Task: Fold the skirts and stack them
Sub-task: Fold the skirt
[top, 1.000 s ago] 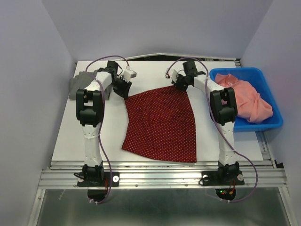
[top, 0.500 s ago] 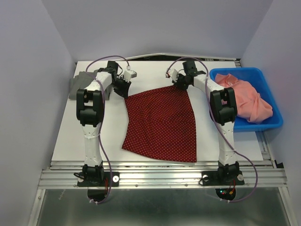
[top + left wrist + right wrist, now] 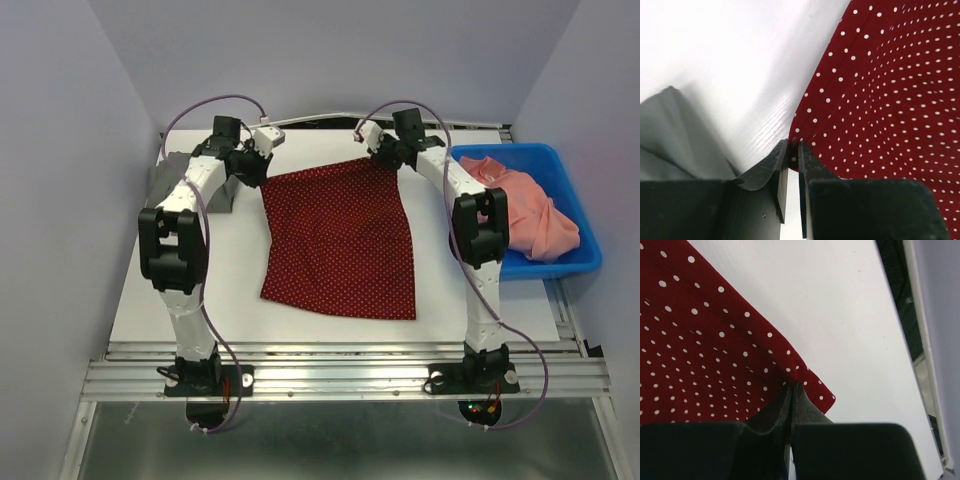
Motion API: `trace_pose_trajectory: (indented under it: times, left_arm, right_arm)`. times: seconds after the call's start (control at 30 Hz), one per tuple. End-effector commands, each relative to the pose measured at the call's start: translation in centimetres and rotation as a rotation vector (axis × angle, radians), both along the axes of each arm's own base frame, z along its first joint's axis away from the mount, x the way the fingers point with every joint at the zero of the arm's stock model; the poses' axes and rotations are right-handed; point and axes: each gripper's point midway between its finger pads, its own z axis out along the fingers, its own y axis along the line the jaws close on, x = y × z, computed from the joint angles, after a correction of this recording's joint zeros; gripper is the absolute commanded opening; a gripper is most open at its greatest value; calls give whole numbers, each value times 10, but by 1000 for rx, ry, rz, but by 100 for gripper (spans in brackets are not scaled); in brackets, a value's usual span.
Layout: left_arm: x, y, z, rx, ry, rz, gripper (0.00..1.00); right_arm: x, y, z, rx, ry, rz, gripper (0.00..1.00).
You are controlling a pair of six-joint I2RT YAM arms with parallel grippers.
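Plain dark grey cloth skirt [image 3: 162, 185] lay far-left on the white table [image 3: 230, 290], my left gripper [image 3: 792, 150] pinched the mid-table dark red white-dotted cloth skirt [image 3: 340, 240] at its far-left corner, and my right gripper [image 3: 791, 386] clamped its far-right corner.

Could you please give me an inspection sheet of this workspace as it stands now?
Surface: white table, no stains seen.
Job's things: red dotted skirt spread mid-table; grey skirt folded at far left, partly behind the left arm.
Clutter: blue bin at right holding peach cloth.
Tools: left tool and right tool each shut on a far corner of that skirt.
Cables: purple cables loop above both wrists.
Surroundings: pale walls; metal rail at near edge.
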Motion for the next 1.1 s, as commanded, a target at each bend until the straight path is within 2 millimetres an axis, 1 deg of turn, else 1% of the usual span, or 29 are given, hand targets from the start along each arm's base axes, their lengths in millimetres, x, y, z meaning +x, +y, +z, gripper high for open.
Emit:
trace_pose_trajectory:
  times: [0.0, 0.03, 0.07, 0.1, 0.13, 0.17, 0.2, 0.23, 0.27, 0.3, 0.33, 0.37, 0.4, 0.43, 0.47, 0.53, 0.57, 0.6, 0.63, 0.67, 0.7, 0.73, 0.77, 0.8, 0.83, 0.87, 0.93, 1.0, 1.07]
  left_arm:
    - [-3, 17, 58, 46, -215, 22, 0]
    - [-7, 19, 72, 56, -265, 4, 0]
    - [-11, 19, 72, 64, -272, -8, 0]
    - [-22, 20, 63, 71, -254, -22, 0]
    - [-27, 20, 61, 84, -263, -46, 0]
    - [-33, 20, 60, 92, -267, -58, 0]
    - [-41, 21, 70, 97, -296, -68, 0]
    - [-54, 23, 53, 113, -276, -93, 0]
    - [-62, 24, 51, 120, -280, -108, 0]
    - [-72, 25, 58, 127, -311, -123, 0]
    - [-89, 24, 39, 127, -275, -147, 0]
    - [-97, 24, 36, 131, -276, -166, 0]
    - [-113, 25, 26, 141, -270, -189, 0]
    - [-122, 23, 21, 133, -265, -210, 0]
    - [-139, 22, 8, 137, -249, -237, 0]
    - [-156, 19, -5, 141, -230, -275, 0]
    - [-164, 18, -8, 150, -235, -290, 0]
    - [-172, 16, -17, 160, -223, -305, 0]
    - [-186, 12, -35, 183, -192, -334, 0]
    - [-193, 8, -42, 190, -181, -352, 0]
    - [-205, 6, -55, 200, -150, -370, 0]
    - [-211, 6, -61, 220, -132, -381, 2]
    - [-218, -2, -67, 223, -113, -411, 18]
    - [-221, -4, -68, 225, -102, -416, 28]
    - [-223, -5, -67, 218, -94, -413, 34]
    - [-226, -6, -65, 207, -82, -403, 41]
    - [-226, -8, -57, 197, -89, -401, 42]
    - [-225, -7, -47, 194, -96, -385, 42]
    - [-224, -8, -41, 196, -93, -391, 42]
  right_arm:
    - [-6, -17, 101, 17, -172, -38, 1]
    - [-19, -17, 90, 15, -127, -22, 1]
    - [-28, -18, 92, 17, -115, -13, 1]
    - [-37, -19, 92, 17, -102, -6, 1]
    - [-49, -20, 110, 25, -121, 5, 1]
    - [-61, -21, 110, 30, -100, 12, 1]
    - [-72, -20, 110, 38, -88, 22, 1]
    - [-97, -20, 107, 31, -50, 46, 1]
    - [-110, -18, 103, 45, -24, 64, 1]
    - [-124, -14, 99, 47, -3, 82, 1]
    - [-149, -11, 73, 36, 71, 103, 1]
    - [-167, -8, 79, 40, 65, 120, 1]
    - [-182, -6, 70, 34, 86, 134, 1]
    - [-196, -5, 61, 25, 109, 141, 1]
    - [-222, -3, 40, 14, 147, 155, 1]
    - [-249, -3, 19, -1, 197, 173, 1]
    - [-270, -2, 1, -9, 230, 177, 1]
    - [-280, -3, -11, -17, 262, 179, 1]
    - [-294, -4, -23, -18, 288, 176, 1]
    - [-292, -4, -21, -15, 277, 172, 6]
    - [-302, -8, -31, -24, 308, 170, 12]
    - [-307, -7, -34, -28, 320, 174, 27]
    - [-311, -9, -37, -32, 341, 168, 29]
    - [-311, -10, -35, -33, 345, 163, 36]
    - [-311, -9, -32, -32, 346, 160, 44]
    - [-314, -10, -28, -31, 350, 160, 48]
    - [-311, -8, -16, -14, 327, 161, 54]
    - [-309, -5, -4, 7, 309, 160, 54]
    - [-311, -1, -2, 13, 326, 154, 53]
